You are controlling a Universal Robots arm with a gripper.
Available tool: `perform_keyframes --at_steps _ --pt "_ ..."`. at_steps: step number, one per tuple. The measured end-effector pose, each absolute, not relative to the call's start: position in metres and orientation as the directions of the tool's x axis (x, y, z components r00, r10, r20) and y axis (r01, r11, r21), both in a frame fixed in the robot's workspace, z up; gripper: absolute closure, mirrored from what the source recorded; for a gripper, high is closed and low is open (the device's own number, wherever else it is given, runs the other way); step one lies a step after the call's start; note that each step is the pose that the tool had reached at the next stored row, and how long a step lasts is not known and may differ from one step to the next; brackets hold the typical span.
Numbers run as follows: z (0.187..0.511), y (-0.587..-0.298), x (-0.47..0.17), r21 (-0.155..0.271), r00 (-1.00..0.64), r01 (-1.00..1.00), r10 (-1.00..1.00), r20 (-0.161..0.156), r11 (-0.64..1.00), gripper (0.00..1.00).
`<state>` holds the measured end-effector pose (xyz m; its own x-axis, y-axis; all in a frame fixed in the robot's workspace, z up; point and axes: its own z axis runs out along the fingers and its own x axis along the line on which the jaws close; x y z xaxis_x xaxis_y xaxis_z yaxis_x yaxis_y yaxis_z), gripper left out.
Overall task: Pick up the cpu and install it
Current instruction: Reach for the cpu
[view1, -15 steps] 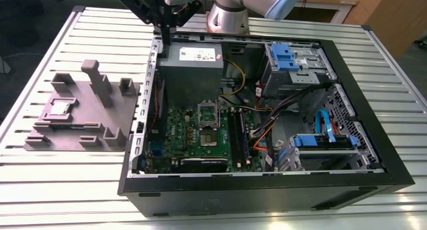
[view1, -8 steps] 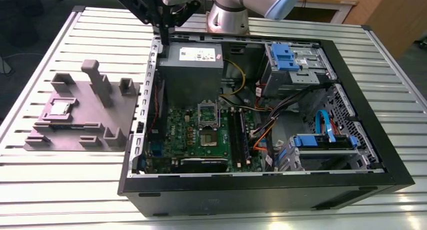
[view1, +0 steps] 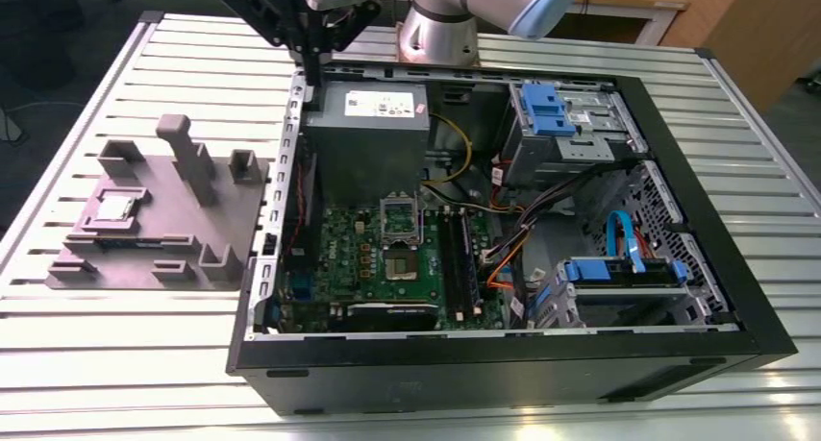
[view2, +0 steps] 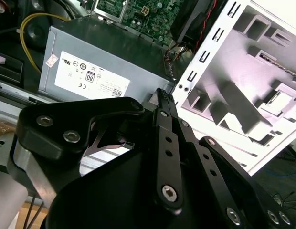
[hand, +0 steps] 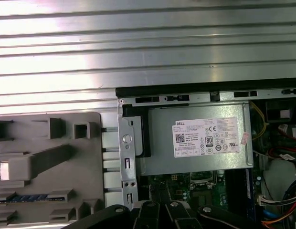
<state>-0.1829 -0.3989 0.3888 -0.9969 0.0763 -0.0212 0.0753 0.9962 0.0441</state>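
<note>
Lying flat on the grey plate (view1: pixel 164 225), the cpu (view1: pixel 115 207) gleams silvery.

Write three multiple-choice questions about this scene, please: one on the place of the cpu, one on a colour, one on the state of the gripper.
1. Where does the cpu lie? A) inside the computer case B) on the grey moulded plate C) in the gripper
2. What colour are the plastic drive brackets? A) blue B) red C) green
3. How is the gripper? A) shut on the cpu B) wide open C) shut, empty
Answers: 1 B, it sits on the plate, outside the case. 2 A, they are plainly blue. 3 C, its fingers meet with nothing between.
</note>
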Motion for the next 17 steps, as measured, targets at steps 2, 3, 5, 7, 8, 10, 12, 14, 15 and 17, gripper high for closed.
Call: perform_keyframes --at_steps 2,3,5,7,8,10,12,14,15,17 --pt "0.3888 -0.3989 -0.1831 0.044 -0.997 0.075 0.076 -0.021 0.996 0.90" --pt "0.3888 -0.3989 -0.1832 0.044 -0.997 0.075 0.076 -0.021 0.996 0.90" --pt "0.3888 -0.3989 -0.1833 0.044 -0.997 0.075 0.076 -0.021 0.996 0.90" --pt "0.3888 -0.3989 -0.1833 0.044 -0.997 0.075 0.076 -0.021 0.996 0.90" --pt "0.3888 -0.3989 -0.1833 0.044 -0.997 0.075 0.076 -0.021 0.996 0.90" --pt "0.3888 -0.3989 -0.1834 0.044 -0.997 0.075 0.076 -0.021 0.996 0.90" --pt "0.3888 -0.3989 -0.1839 0.044 -0.997 0.075 0.076 -0.021 0.996 0.90" --pt "0.3888 -0.3990 -0.1855 0.044 -0.997 0.075 0.076 -0.021 0.996 0.90" --pt "0.3888 -0.3989 -0.1866 0.044 -0.997 0.075 0.076 -0.021 0.996 0.90" --pt "0.3888 -0.3989 -0.1884 0.044 -0.997 0.075 0.076 -0.021 0.996 0.90"
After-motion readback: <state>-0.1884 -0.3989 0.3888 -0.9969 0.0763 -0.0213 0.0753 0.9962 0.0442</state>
